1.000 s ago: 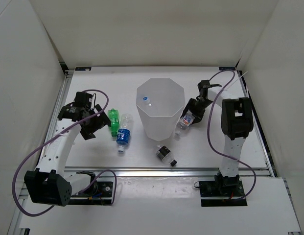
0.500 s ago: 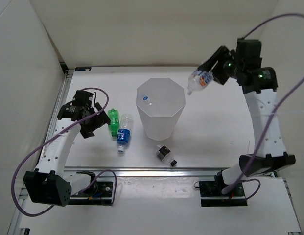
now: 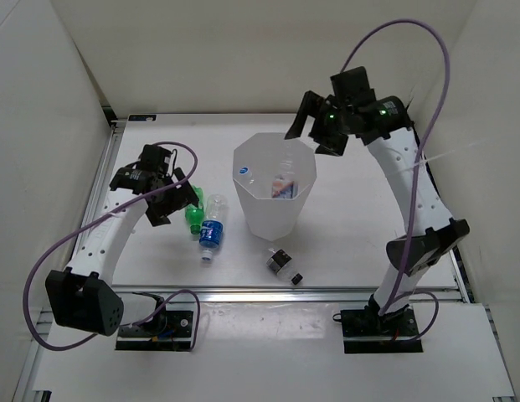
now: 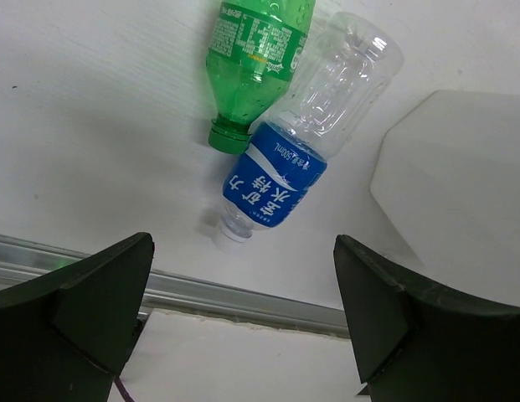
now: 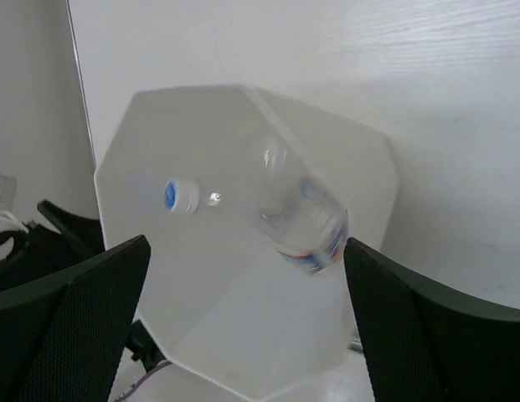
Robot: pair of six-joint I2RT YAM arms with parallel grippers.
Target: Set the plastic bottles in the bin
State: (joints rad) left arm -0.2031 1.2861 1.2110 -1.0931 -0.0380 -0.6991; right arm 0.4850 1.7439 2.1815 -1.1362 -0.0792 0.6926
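The bin [image 3: 243, 159] stands mid-table, and my right gripper [image 3: 313, 134] hovers open just above its far right rim. Between the right fingers, below them, a clear bottle with a white, blue and orange label [image 5: 308, 224] is blurred inside the bin [image 5: 159, 335], free of the fingers; from above the bottle [image 3: 282, 186] shows inside the rim. A blue cap [image 3: 245, 170] also shows inside. Left of the bin lie a green bottle [image 3: 193, 211] and a blue-labelled bottle [image 3: 212, 230]. My left gripper [image 3: 180, 199] is open over the green bottle [image 4: 260, 50]. A short black-capped bottle [image 3: 283, 265] lies in front of the bin.
A metal rail [image 3: 285, 295] runs along the table's near edge, and it also shows between the left fingers [image 4: 243, 293]. White walls enclose the table on the left, back and right. Purple cables loop from both arms.
The right arm carried the labelled bottle up from the table right of the bin to above the rim, then opened; the bottle now sits inside. The left gripper moved slightly right over the green bottle.
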